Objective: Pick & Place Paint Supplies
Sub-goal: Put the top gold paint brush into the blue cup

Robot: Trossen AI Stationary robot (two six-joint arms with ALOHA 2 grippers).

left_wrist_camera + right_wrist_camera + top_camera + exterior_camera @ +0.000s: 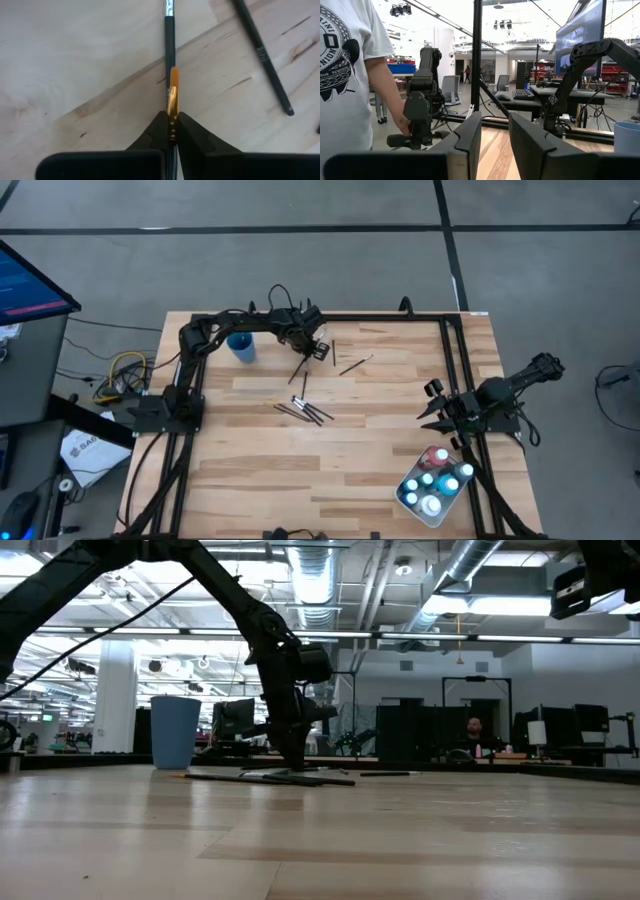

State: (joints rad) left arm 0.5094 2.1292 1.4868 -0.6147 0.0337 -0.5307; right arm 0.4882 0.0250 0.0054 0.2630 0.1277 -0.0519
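Thin dark-handled paintbrushes lie scattered on the wooden table: one group at mid-table, one farther right. My left gripper points steeply down at the far middle of the table, beside the blue cup, and is shut on an orange-tipped brush. That brush lies over another brush's dark handle. Small paint bottles stand in the white tray at the near right. My right gripper waits raised at the right, open with nothing between its fingers. My left gripper pinches the orange-tipped brush between its two fingertips, just behind the gold ferrule. The fingers come from above, slanting steeply down. The ferrule and orange bristles stick out past the fingertips, over the other brush. The gripper hides the rest of the handle.
Another brush lies close beside the left gripper. The blue cup stands upright at the far left of the work area. A black frame runs along the table's far and right sides. A person stands at the near side of the table.
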